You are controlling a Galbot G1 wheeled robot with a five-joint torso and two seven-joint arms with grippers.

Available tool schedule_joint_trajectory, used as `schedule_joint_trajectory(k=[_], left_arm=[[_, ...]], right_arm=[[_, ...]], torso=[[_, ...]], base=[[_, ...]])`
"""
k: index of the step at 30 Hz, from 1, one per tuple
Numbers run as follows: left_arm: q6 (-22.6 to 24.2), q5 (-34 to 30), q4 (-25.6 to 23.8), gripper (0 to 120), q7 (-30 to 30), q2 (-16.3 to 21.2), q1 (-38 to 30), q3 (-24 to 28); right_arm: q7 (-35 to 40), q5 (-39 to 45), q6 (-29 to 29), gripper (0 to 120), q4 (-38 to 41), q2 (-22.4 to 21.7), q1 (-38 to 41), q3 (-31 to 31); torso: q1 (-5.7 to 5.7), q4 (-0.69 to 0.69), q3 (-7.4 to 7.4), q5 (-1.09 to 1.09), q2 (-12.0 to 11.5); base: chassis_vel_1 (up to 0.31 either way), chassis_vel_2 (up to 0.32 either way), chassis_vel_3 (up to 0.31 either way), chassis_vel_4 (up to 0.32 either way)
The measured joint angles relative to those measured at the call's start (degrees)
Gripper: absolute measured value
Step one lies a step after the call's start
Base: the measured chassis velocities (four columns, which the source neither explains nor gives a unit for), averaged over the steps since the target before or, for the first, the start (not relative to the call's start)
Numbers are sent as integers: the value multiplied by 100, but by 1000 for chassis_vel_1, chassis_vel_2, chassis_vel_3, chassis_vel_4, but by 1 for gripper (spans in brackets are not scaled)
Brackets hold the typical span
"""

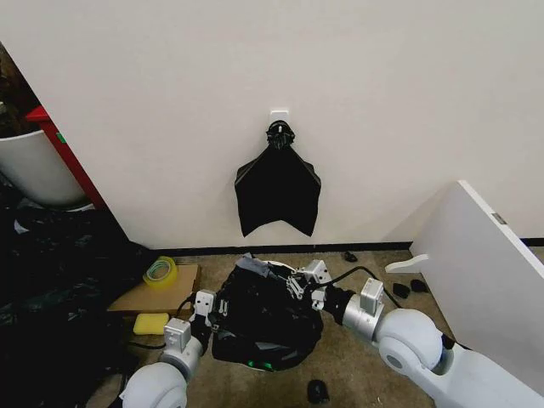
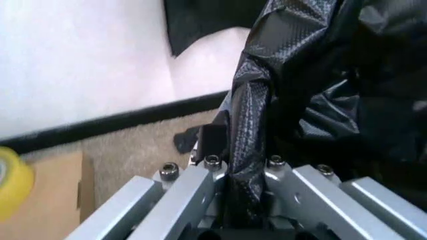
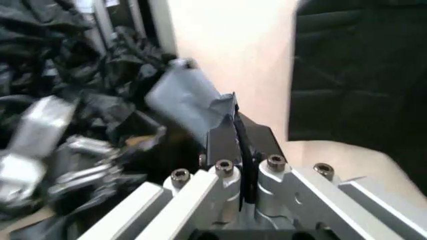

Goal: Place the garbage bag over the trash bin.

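- The thin, crinkly black plastic garbage bag point(image 1: 265, 316) sits lower centre of the head view, draped over the bin so just a sliver of its white rim point(image 1: 274, 263) peeks out on top.
- Left gripper point(image 1: 212, 313) is pinched tight on a fold at the bag's left edge.
- Right gripper point(image 1: 296, 283) is clamped on the bag's upper right edge, jaws nearly closed on the film.
- A flat black bunch of bags point(image 1: 278, 189) hangs on the wall above.

in the left wrist view we see our left gripper point(image 2: 245, 165) clamped on a twisted fold of the garbage bag point(image 2: 333, 95), the glossy black plastic billowing beyond it. past it lie tan carpet point(image 2: 133, 145), a black baseboard point(image 2: 100, 124) and white wall point(image 2: 80, 55). a yellow tape roll point(image 2: 10, 182) rests on cardboard point(image 2: 47, 200).
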Motion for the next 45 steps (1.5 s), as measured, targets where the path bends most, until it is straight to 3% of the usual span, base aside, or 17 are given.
schedule_joint_trajectory(k=[3,7,23,40,43,45], left_arm=[[-92,109,0,1,162,44,9,26],[-659,699,72,1,595,144,44,53],[-1530,1569,350,1,900,264,8,15],[-1610,1061,410,1,585,64,-2,0],[-1586,1038,391,1,574,63,26,-13],[-1571,1033,388,1,569,64,31,-15]], right_arm=[[141,93,-3,0,-78,-22,87,5],[324,273,-58,0,-414,-135,343,-2],[103,480,-102,0,-1223,-452,505,44],[-801,644,129,0,-1405,-696,211,184],[-802,988,157,16,-1347,-689,181,275],[-820,1087,172,18,-1333,-694,173,311]], torso=[[0,-1,0,0,0],[0,0,0,0,0],[0,0,0,1,0],[0,-1,0,1,0],[0,-1,0,1,0],[0,-1,0,0,0]], base=[[0,0,0,0],[0,0,0,0],[0,0,0,0],[0,0,0,0],[0,0,0,0],[0,0,0,0]])
